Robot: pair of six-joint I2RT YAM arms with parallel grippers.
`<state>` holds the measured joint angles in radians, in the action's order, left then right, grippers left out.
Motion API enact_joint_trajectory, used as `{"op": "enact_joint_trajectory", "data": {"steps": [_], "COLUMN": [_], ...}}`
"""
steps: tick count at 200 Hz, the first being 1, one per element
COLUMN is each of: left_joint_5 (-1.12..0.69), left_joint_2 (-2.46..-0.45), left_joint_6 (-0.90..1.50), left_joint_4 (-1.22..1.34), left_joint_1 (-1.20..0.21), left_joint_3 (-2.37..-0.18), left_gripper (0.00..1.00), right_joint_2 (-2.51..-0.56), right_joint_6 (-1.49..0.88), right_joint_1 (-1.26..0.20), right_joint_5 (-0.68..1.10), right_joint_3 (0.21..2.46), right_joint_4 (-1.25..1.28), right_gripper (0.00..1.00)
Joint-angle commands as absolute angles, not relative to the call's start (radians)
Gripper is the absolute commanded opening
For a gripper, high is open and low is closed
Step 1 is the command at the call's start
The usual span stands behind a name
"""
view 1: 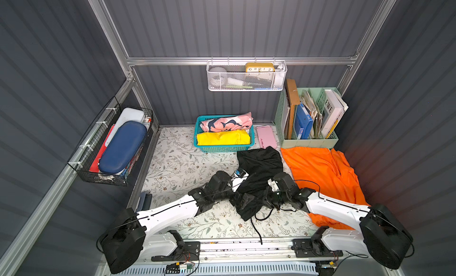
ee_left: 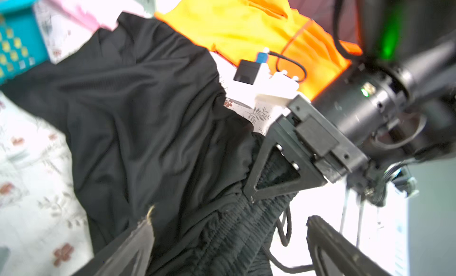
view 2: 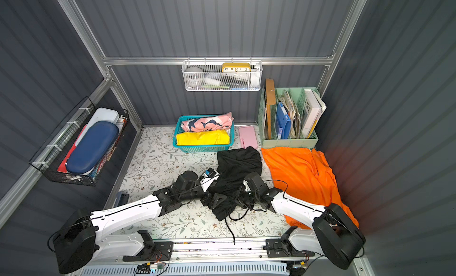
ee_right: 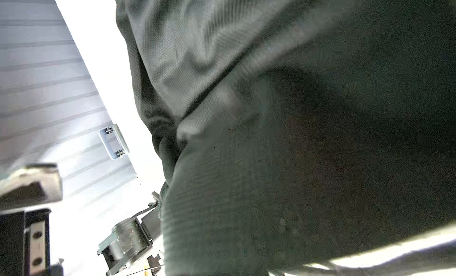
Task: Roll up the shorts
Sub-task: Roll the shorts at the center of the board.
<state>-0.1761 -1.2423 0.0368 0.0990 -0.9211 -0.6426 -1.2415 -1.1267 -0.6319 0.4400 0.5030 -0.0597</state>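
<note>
Black shorts [view 1: 261, 161], grasped by right jaws, left jaws released, lie beside orange shorts [view 1: 320, 173] and basket [view 1: 222, 147].

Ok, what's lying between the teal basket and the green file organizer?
A pink case lies flat between the basket and the organizer; both top views show it.

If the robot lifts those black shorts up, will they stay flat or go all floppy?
Probably floppy: the black shorts lie in soft wrinkles and bunched folds. Likely light too, as the fabric looks thin. The loose drawstring would probably dangle and might snag.
</note>
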Motion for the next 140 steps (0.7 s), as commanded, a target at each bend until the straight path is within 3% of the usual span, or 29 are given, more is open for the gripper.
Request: {"op": "enact_joint_trajectory", "data": {"steps": [1,64,140], "left_joint_5": [-0.085,0.042,0.381], "left_joint_2": [-1.240,-1.264,-1.458], "left_joint_6": [-0.121,-0.147,-0.132], "left_joint_4": [0.056,0.241,0.454], "left_joint_1": [-1.000,-1.139,-1.324], "left_joint_3": [-0.635,-0.560,-0.526], "left_gripper": [1.00,1.00,1.00], "right_joint_2": [-1.219,-1.170,-1.170], "right_joint_6": [-1.153,-1.201,-1.216], "right_joint_1": [-0.618,-0.596,-0.590], "right_joint_5": [0.416,0.417,0.428], "right_joint_3": [0.504,0.459,0.442], "right_joint_4": [-0.067,-0.020,0.001], "right_gripper": [0.00,0.00,0.00]}}
